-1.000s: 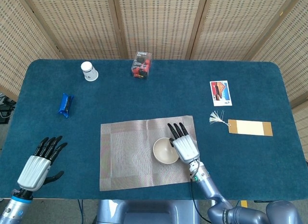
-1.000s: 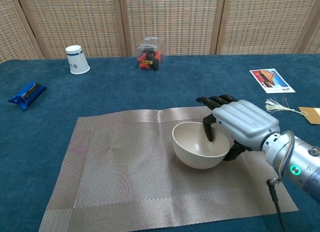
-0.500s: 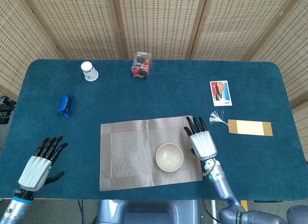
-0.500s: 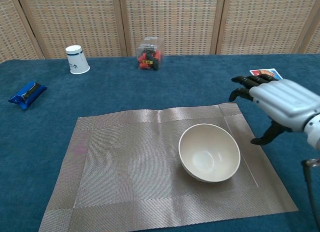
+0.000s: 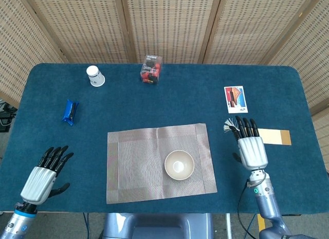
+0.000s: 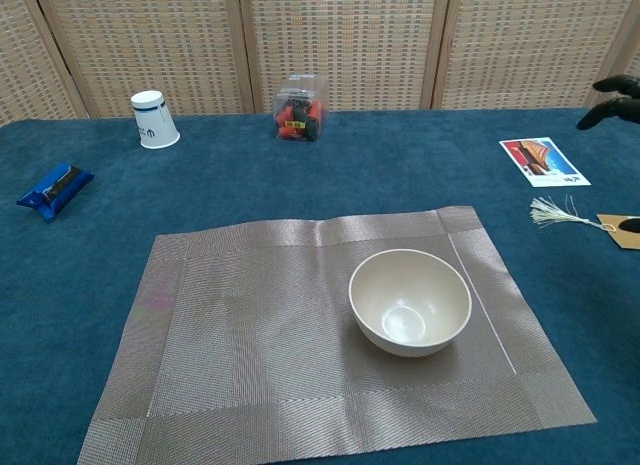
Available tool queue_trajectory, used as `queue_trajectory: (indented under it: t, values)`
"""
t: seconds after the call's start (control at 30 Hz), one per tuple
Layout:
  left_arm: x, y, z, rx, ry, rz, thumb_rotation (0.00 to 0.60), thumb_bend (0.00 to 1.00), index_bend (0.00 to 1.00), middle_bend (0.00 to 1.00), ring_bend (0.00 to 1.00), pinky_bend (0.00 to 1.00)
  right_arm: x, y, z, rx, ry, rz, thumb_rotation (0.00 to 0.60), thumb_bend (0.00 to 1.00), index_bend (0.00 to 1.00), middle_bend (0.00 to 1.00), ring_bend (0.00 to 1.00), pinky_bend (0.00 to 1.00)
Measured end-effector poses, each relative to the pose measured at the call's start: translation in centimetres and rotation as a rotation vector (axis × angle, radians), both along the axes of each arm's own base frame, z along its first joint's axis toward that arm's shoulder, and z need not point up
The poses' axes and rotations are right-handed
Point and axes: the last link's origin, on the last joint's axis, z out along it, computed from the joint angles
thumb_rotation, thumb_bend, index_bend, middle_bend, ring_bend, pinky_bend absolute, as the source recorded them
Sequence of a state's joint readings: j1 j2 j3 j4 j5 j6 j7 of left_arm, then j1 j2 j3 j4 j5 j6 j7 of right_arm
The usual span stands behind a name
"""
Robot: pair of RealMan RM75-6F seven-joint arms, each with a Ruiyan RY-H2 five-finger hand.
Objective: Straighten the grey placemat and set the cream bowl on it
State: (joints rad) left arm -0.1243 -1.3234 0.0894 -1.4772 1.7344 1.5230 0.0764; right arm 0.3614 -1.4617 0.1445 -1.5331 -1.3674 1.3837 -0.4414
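The grey placemat [image 5: 133, 164] [image 6: 230, 335] lies flat and square near the table's front edge. The cream bowl [image 5: 179, 165] [image 6: 410, 302] stands upright on its right half, empty. My right hand [image 5: 250, 145] hovers over the blue cloth to the right of the mat, fingers spread, holding nothing; in the chest view only its dark fingertips [image 6: 612, 93] show at the right edge. My left hand [image 5: 43, 173] rests open at the front left, well clear of the mat, and does not show in the chest view.
A white paper cup [image 5: 95, 76] [image 6: 154, 119], a clear box of red items [image 5: 151, 68] [image 6: 299, 107] and a blue wrapped packet [image 5: 70, 111] [image 6: 54, 189] lie at the back and left. A picture card [image 5: 235, 99] [image 6: 543, 160] and a tasselled tan bookmark [image 5: 266, 136] lie right.
My right hand has let go of the bowl and drawn away to the right, off the mat. The bowl now stands alone on the mat. The left hand has barely moved.
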Motion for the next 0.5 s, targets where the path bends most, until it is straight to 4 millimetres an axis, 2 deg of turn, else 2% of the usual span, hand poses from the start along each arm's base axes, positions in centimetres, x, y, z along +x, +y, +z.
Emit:
queue_trajectory:
  t: [0.2, 0.37, 0.5]
  values:
    - [0.0, 0.5, 0.2, 0.03, -0.014, 0.014, 0.6, 0.14, 0.05, 0.0, 0.0, 0.0, -3.0, 1.0, 3.0, -0.056, -0.073, -0.018, 0.6, 0.15, 0.13, 0.0, 0.0, 0.0]
    - [0.0, 1.0, 0.6, 0.075, -0.029, 0.028, 0.6, 0.13, 0.0, 0.0, 0.0, 0.0, -6.7, 2.9, 5.8, -0.109, -0.116, -0.054, 0.6, 0.15, 0.11, 0.0, 0.0, 0.0]
    - [-0.1, 1.1, 0.9, 0.12, -0.026, 0.042, 0.6, 0.13, 0.0, 0.0, 0.0, 0.0, -9.2, 4.6, 8.1, -0.147, -0.118, -0.086, 0.6, 0.15, 0.11, 0.0, 0.0, 0.0]
